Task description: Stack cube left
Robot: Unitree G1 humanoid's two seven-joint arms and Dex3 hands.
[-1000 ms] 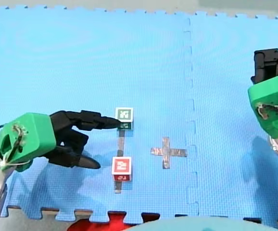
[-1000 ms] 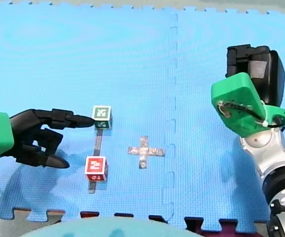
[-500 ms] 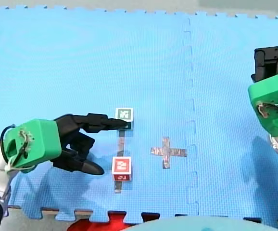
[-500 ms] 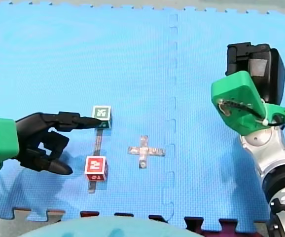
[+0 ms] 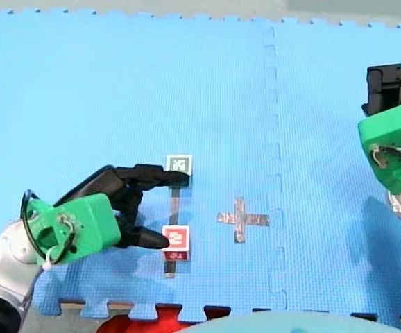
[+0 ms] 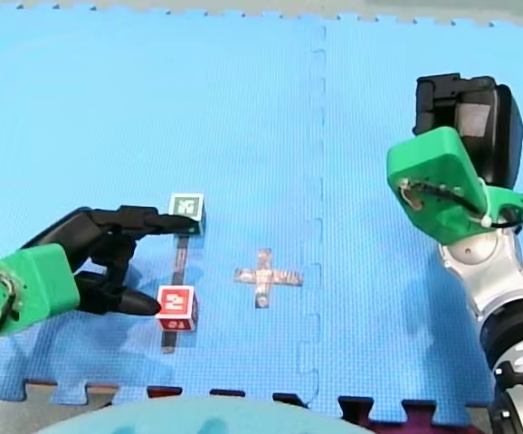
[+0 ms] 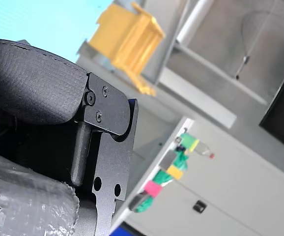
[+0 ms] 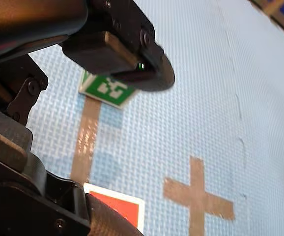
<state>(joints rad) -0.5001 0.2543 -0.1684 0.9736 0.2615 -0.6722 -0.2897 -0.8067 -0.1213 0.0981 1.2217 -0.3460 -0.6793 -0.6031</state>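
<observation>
While the left hand (image 5: 121,200) stood unclenched, holding nothing, the green cube (image 5: 180,165) sat at its upper fingertip and the red cube (image 5: 175,239) touched its lower one; the right hand (image 6: 465,113) hung well apart.

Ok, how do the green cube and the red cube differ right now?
The green cube is farther from the robot, the red cube nearer. The left hand has its far finger reaching the green cube and its near fingertip at the red cube's side. Both sit flat along one tape strip, apart, unstacked. The right hand is at the mat's right side.
</observation>
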